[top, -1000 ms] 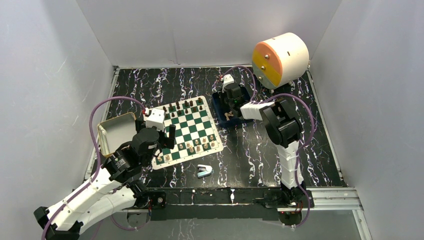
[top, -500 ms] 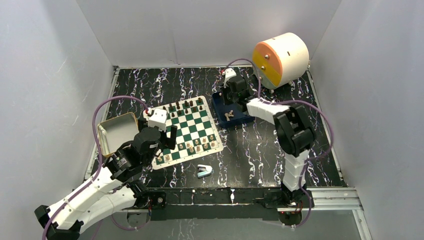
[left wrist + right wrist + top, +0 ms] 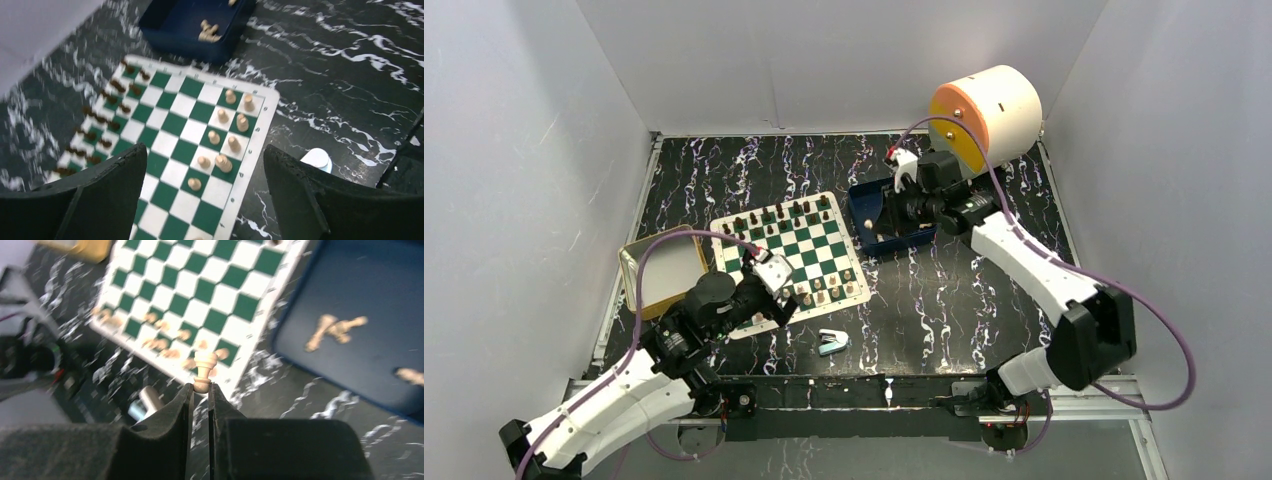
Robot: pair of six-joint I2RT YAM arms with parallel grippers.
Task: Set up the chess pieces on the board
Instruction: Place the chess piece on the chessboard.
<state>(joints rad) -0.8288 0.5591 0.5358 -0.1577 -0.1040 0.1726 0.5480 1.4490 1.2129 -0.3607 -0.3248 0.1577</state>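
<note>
The green-and-white board lies left of centre, with dark pieces along its far edge and tan pieces along its near edge. My left gripper is open and empty above the board's near side; in the left wrist view it frames the tan pieces, with the dark pieces further left. My right gripper hovers over the blue tray. In the right wrist view it is shut on the head of a tan piece, held off the table.
The blue tray holds a few loose tan pieces. A light-blue stapler-like object lies near the board's front corner. A tin tray sits left of the board. A white-and-orange cylinder stands at the back right.
My right arm has swung out to the right and its gripper has risen from the tray. My left gripper has moved from the board's left edge to its near side.
</note>
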